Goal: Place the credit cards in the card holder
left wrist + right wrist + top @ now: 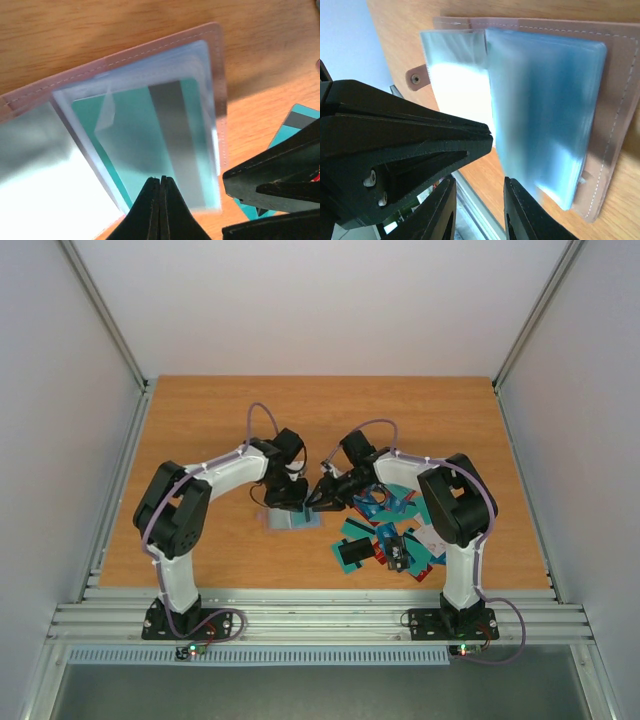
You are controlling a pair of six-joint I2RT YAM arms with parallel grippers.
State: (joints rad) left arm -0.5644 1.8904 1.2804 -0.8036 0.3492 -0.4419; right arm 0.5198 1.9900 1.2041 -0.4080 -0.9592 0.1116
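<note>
Pin card holder (220,75) flat with left gripper (160,200), tips pressed together at lower centre; spread, empty right gripper (479,192) seats teal card (140,145) fully.

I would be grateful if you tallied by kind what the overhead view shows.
Robot arms: 2
Card holder: 1
Pile of credit cards: 1, too overlapped to count singly
Total: 4
</note>
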